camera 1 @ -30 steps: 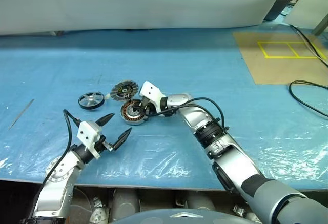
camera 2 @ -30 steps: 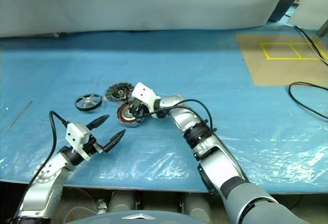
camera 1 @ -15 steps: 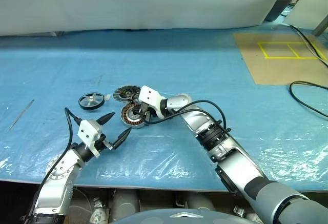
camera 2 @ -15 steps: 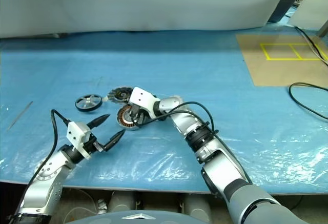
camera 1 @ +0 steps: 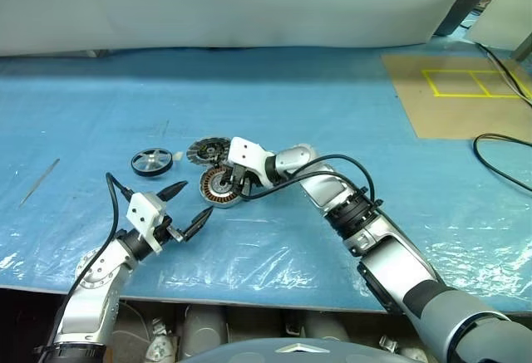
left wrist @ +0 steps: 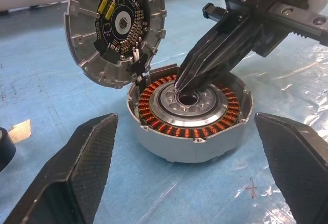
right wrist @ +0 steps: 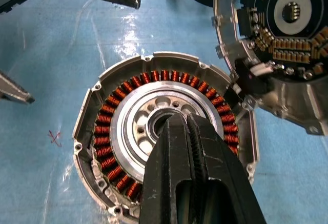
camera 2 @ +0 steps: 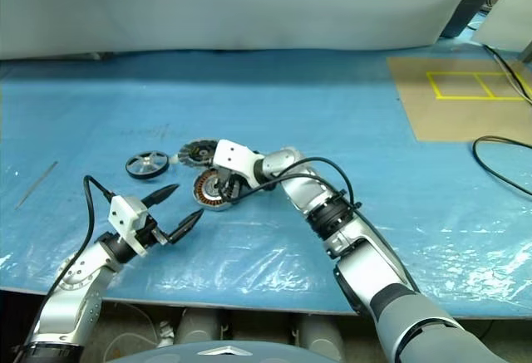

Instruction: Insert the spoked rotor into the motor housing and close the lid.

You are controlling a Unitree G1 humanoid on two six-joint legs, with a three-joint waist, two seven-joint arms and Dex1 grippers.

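Spoked rotor (camera 1: 150,161), black-rimmed with silver spokes, lies flat on the blue table (camera 1: 332,114), left of everything else. Left gripper (camera 1: 189,210) hovers nearer, fingers spread wide, empty. Right of the rotor, the lid (left wrist: 115,26) leans tilted against the motor housing (left wrist: 190,114), whose copper windings face up. Right gripper (left wrist: 180,84), fingers pressed together, touches the housing's silver hub.

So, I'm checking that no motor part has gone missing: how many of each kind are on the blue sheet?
Spoked rotor: 1
Motor housing: 1
Lid: 1
Total: 3
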